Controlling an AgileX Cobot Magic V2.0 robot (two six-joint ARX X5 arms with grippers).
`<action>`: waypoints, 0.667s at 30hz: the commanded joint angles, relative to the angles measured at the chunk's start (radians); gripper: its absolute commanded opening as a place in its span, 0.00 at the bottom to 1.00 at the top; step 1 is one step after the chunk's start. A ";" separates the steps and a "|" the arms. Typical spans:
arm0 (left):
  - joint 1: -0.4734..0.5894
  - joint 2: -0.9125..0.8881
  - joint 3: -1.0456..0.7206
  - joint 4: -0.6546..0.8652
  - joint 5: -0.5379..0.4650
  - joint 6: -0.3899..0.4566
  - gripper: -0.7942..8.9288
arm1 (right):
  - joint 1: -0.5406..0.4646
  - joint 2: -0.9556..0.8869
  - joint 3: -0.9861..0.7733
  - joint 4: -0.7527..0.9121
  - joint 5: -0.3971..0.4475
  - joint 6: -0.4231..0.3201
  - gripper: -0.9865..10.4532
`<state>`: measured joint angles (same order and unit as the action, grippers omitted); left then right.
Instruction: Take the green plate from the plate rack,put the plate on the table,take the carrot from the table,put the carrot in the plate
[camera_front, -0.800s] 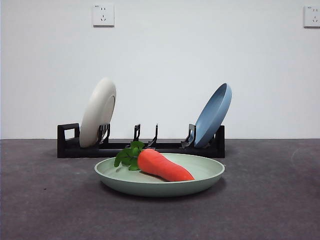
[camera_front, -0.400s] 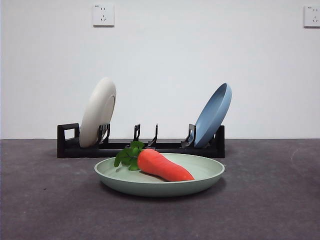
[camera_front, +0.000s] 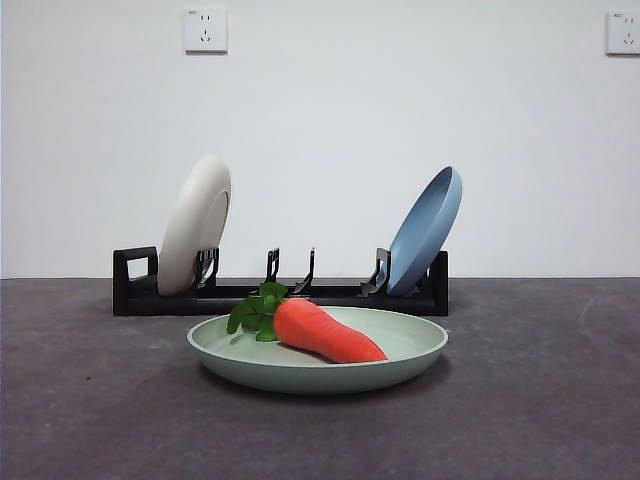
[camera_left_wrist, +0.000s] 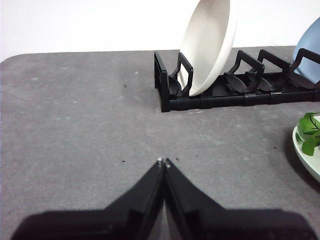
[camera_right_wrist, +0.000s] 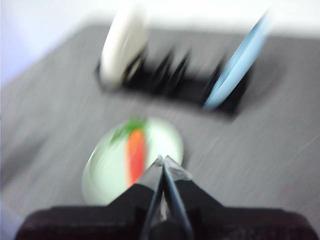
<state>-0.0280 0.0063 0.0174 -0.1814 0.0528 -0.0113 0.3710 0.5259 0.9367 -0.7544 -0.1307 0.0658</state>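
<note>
The carrot (camera_front: 325, 331) lies on its side inside the green plate (camera_front: 400, 362), leaf tuft toward the cream-white plate's end of the rack, tapered tip toward the blue plate's end. The green plate sits flat on the worktop (camera_front: 90, 400), just in front of the plate rack (camera_front: 340, 296). Judging by this layout, both placements look done.

The carrot looks like light, rigid moulded plastic with a smooth, somewhat slippery skin; if it needed regrasping, the thick body just behind the leaves would give the surest hold, across its width. The plate seems light and stiff with a matte rim, best pinched at the raised edge.

The right gripper (camera_right_wrist: 163, 159) is above and on the near side of the plate, clear of it, its jaws pressed together and holding nothing; that view is motion-blurred. The left gripper (camera_left_wrist: 163, 161) is low over bare worktop, also closed and empty, with the plate's edge off to one side and the rack ahead.

In the rack, a cream-white plate (camera_front: 195, 224) and a blue plate (camera_front: 425, 232) stand tilted in their slots.
</note>
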 joint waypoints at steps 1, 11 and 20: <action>0.004 -0.003 -0.014 0.004 0.002 -0.004 0.08 | -0.097 -0.055 -0.074 0.111 -0.001 -0.027 0.09; 0.003 -0.003 -0.014 0.004 0.002 -0.004 0.08 | -0.242 -0.315 -0.585 0.574 0.005 -0.003 0.09; 0.003 -0.003 -0.014 0.004 0.002 -0.004 0.08 | -0.260 -0.468 -0.856 0.671 0.035 0.050 0.09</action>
<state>-0.0280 0.0063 0.0174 -0.1814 0.0532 -0.0113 0.1123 0.0677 0.0971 -0.0990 -0.1009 0.0940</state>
